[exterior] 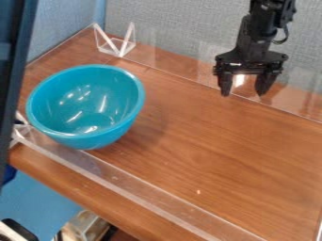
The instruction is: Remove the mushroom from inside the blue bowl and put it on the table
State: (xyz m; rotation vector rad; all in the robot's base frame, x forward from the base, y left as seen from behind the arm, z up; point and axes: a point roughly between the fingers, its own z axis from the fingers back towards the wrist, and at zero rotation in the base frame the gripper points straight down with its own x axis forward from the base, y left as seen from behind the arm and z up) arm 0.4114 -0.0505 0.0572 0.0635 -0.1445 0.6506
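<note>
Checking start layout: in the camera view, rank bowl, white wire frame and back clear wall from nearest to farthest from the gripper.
From the gripper:
1. Back clear wall: right beside it.
2. White wire frame: left of it.
3. Bowl: farthest left, nearer the camera.
</note>
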